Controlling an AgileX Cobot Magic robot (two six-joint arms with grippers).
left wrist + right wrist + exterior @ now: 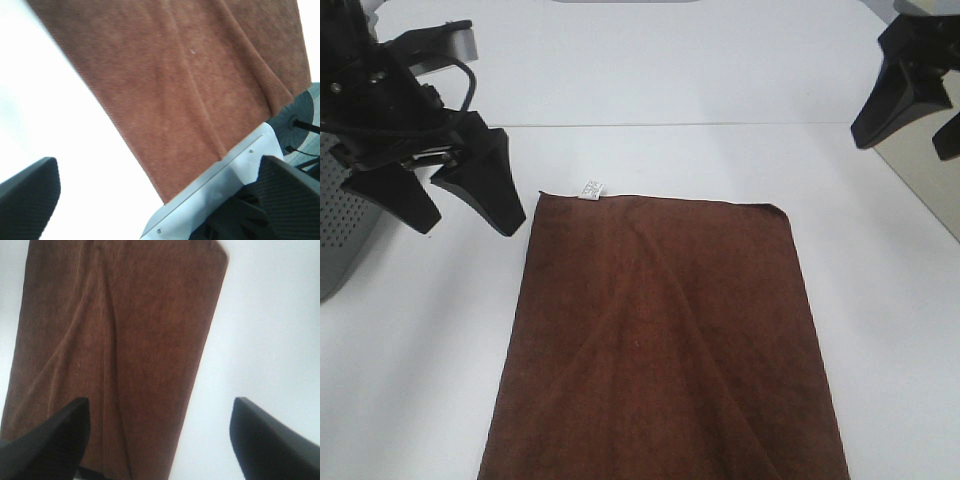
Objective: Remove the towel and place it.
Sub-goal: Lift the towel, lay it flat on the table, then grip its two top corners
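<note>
A white table (880, 330) fills the frame, and the towel (660, 340) is laid flat on its middle, its long axis running from upper centre to the bottom edge. A grey perforated basket (340, 235) is cut off at the left edge. The left gripper (468, 225) is held wide apart and empty just beside the towel's upper-left corner. It is nearer than the right gripper (903, 140), likewise spread and empty, at upper right. That corner is marked by a white tag (590, 189).

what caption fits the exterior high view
Brown towel spread flat on white table, left gripper and right gripper open, empty
</note>
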